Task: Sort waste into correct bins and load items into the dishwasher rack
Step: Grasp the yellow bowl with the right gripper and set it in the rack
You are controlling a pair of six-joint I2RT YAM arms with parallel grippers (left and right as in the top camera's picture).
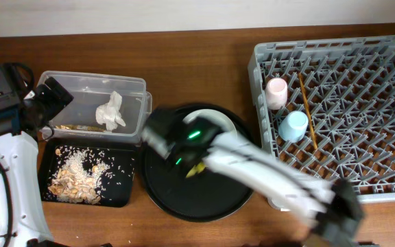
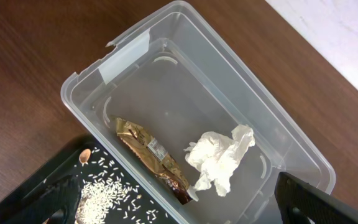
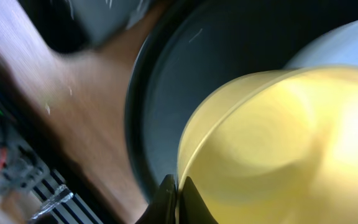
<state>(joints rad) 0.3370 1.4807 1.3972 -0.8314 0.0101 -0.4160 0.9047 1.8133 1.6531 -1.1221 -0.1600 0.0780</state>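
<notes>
My right gripper [image 3: 178,193] is shut on the rim of the yellow bowl [image 3: 278,143], over the large round black tray [image 3: 160,81]. In the overhead view the right arm is blurred, with its gripper [image 1: 184,152] above that tray and a bit of the bowl [image 1: 196,169] showing. The pale plate [image 1: 218,122] lies on the tray. The pink cup [image 1: 276,92], blue cup [image 1: 293,126] and a wooden chopstick [image 1: 307,110] are in the grey rack [image 1: 389,185]. My left gripper [image 2: 179,208] is open and empty above the clear tub [image 2: 135,50], which holds the tissue [image 2: 219,158] and the wrapper [image 2: 151,158].
The shallow black tray [image 1: 125,195] in front of the clear tub [image 1: 91,81] holds rice and food scraps [image 1: 81,175]. The rack fills the right side. Bare wooden table [image 1: 197,62] runs along the back.
</notes>
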